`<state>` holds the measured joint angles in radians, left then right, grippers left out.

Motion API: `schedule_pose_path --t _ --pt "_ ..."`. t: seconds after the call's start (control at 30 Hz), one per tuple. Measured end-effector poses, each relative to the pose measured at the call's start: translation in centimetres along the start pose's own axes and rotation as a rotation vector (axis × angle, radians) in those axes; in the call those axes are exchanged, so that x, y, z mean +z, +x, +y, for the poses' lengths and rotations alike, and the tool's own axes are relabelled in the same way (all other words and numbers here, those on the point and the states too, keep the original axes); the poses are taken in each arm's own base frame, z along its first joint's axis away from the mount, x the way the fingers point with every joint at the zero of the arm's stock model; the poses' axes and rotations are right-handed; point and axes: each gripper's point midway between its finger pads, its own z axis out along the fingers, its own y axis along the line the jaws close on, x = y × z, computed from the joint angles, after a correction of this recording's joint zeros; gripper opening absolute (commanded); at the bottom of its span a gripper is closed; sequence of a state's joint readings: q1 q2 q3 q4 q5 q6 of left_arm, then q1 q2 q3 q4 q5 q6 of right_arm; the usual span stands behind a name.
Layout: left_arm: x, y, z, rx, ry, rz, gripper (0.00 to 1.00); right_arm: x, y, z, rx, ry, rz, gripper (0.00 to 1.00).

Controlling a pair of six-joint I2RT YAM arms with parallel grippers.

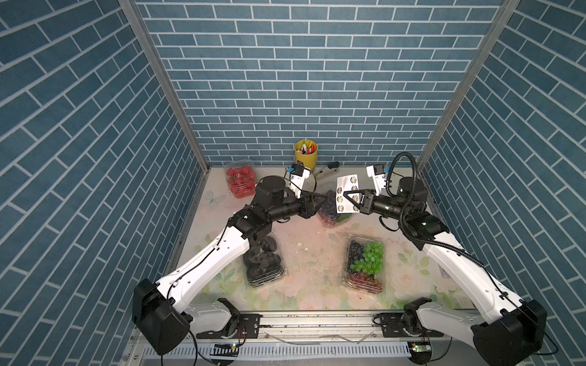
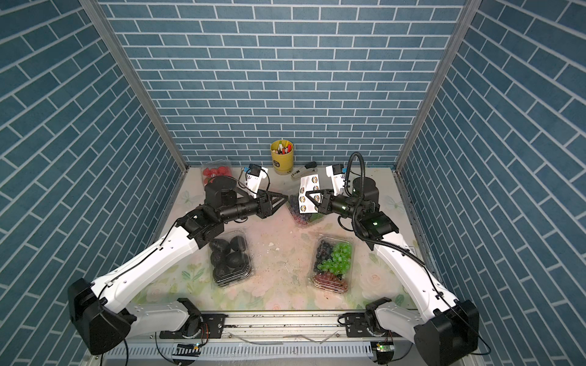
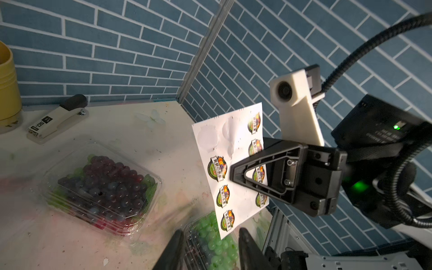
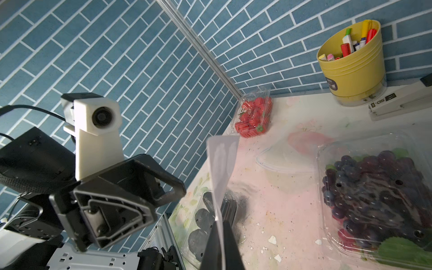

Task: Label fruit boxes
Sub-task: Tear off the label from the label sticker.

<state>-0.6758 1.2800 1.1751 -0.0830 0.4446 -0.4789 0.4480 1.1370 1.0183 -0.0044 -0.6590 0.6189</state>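
- The right gripper (image 3: 231, 174) is clamped on the sticker sheet (image 3: 233, 140), holding it upright in the air by the dark grape box (image 1: 328, 210), mid-frame in both top views.
- The left gripper (image 3: 210, 233) has its jaws apart near the sheet's free edge, gripping nothing.
- The strawberry box (image 1: 241, 182) sits upper left, with the black fruit box (image 1: 263, 269) and mixed grape box (image 1: 364, 263) lower down.
- To peel cleanly, I'd pinch one sticker's rim only and hold the sheet steady.

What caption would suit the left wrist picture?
Right arm's jaws pinch a partly used sticker sheet near a box of dark grapes.
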Motion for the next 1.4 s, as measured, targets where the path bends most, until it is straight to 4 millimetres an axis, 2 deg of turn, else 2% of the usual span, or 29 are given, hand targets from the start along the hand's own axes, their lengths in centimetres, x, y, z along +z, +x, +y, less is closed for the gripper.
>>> schedule_pose_path --t 0.17,0.7,1.4 --pt "1.0 1.1 -0.1 0.017 0.001 0.044 0.38 0.5 0.4 0.3 -0.018 0.006 0.022 0.0" --pt "2.3 1.0 -0.4 0.02 0.014 0.058 0.37 1.7 2.4 0.0 -0.013 0.021 0.091 0.0" --pt "2.9 0.8 0.3 0.02 -0.019 0.057 0.33 2.1 2.6 0.8 -0.04 -0.001 0.107 0.0"
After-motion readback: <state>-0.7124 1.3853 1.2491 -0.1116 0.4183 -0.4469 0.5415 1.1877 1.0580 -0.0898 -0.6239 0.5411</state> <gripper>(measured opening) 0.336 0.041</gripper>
